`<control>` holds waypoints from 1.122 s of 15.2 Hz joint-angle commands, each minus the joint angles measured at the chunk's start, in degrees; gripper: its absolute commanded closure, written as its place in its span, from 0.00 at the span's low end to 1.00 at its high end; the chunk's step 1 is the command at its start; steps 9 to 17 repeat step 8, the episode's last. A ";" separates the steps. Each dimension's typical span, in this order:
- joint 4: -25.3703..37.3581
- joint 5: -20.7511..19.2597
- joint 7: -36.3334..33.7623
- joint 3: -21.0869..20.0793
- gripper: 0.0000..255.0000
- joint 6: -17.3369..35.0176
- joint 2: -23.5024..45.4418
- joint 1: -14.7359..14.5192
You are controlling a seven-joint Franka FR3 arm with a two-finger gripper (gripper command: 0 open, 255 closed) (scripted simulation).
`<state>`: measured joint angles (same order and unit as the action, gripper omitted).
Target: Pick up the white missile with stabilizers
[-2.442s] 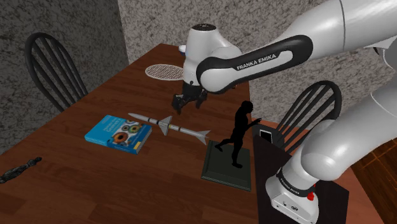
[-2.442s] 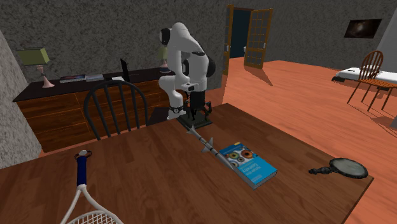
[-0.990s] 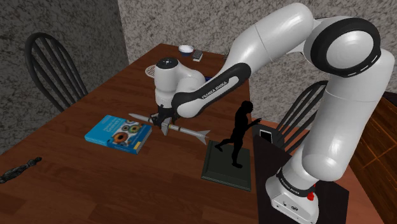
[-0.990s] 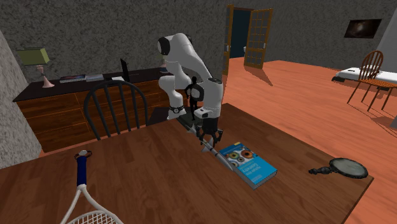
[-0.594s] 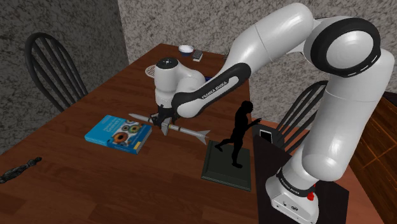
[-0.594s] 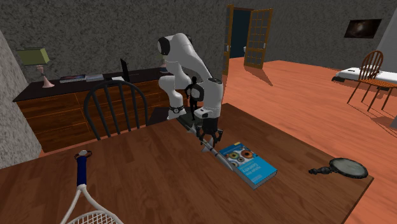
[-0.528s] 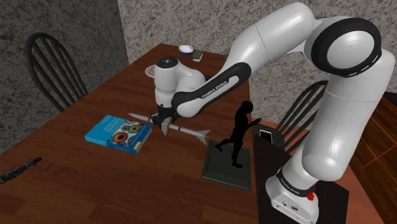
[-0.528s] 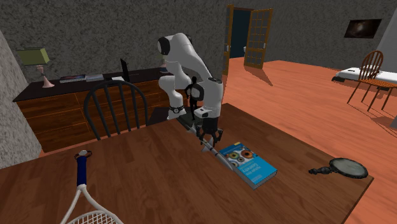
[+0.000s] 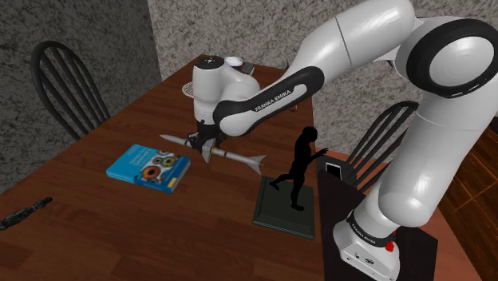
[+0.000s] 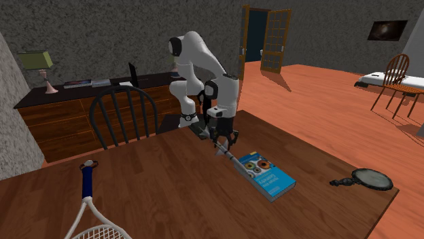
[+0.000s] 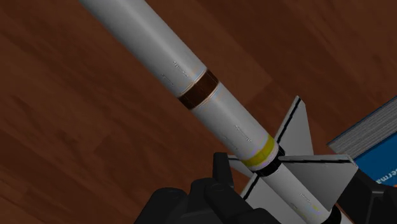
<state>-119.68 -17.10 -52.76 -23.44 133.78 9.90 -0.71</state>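
The white missile [image 9: 236,155] has a brown band, a yellow band and grey stabilizer fins. It hangs level a little above the brown wooden table [image 9: 120,239], clamped at its mid fins. My black gripper [image 9: 203,144] is shut on it from above. In the second exterior view the gripper [image 10: 222,141] holds the missile [image 10: 230,156] just over the tabletop, beside the blue book [image 10: 265,174]. In the wrist view the missile [image 11: 191,83] runs away from the gripper [image 11: 289,184], with the fingers clasping it at the finned section.
A blue book [image 9: 149,166] lies close below the missile's nose. A black figurine [image 9: 301,164] on a dark slab stands near the tail. A dark chair [image 9: 68,80] sits beyond the table, and a racket [image 10: 88,210] and a hand mirror [image 10: 363,179] lie toward its ends.
Over the last second the shut gripper has risen, lifting the missile off the table. Before that it had come down onto the lying missile.
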 commanded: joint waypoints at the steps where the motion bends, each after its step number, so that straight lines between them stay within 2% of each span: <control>1: 0.77 0.72 0.73 -0.14 1.00 -1.32 -0.69 0.15; 6: 2.38 2.49 2.29 -0.49 1.00 -4.59 -2.71 0.38; 17: 2.43 2.54 2.34 -0.50 1.00 -4.70 -2.77 0.38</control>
